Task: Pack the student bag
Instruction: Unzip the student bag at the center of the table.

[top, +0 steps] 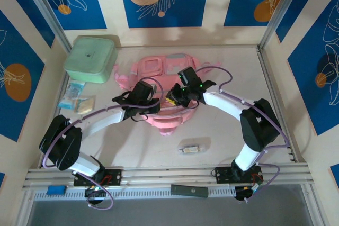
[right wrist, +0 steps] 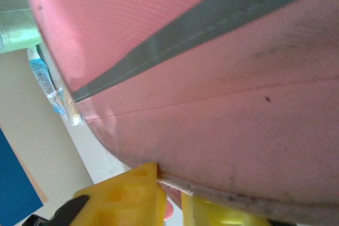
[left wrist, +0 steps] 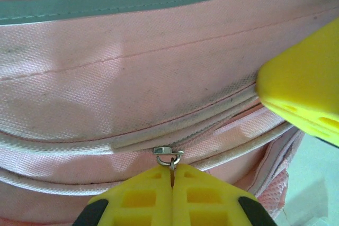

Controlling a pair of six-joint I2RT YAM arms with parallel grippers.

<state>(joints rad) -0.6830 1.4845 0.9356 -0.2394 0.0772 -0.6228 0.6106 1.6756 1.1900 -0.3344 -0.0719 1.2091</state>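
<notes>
The student bag (top: 161, 69), pink and soft, lies mid-table (top: 228, 78) at 12 o'clock from the arm bases, with both arms bent in over it. A mint-green box (top: 91, 58) sits at the bag's 10 o'clock, loose packets (top: 77, 102) at its 9 o'clock and a small clear item (top: 192, 148) at its 5 o'clock. The left wrist view shows the left gripper (left wrist: 171, 170) with its yellow jaws pressed together on the metal zip pull (left wrist: 169, 154), which the top view is too far off to make out. In the same view a yellow finger (left wrist: 304, 91) of the right arm presses the zip flap at 3 o'clock. The right wrist view shows the right gripper (right wrist: 170, 193) narrowed to a slit, pinching the bag's piped seam.
</notes>
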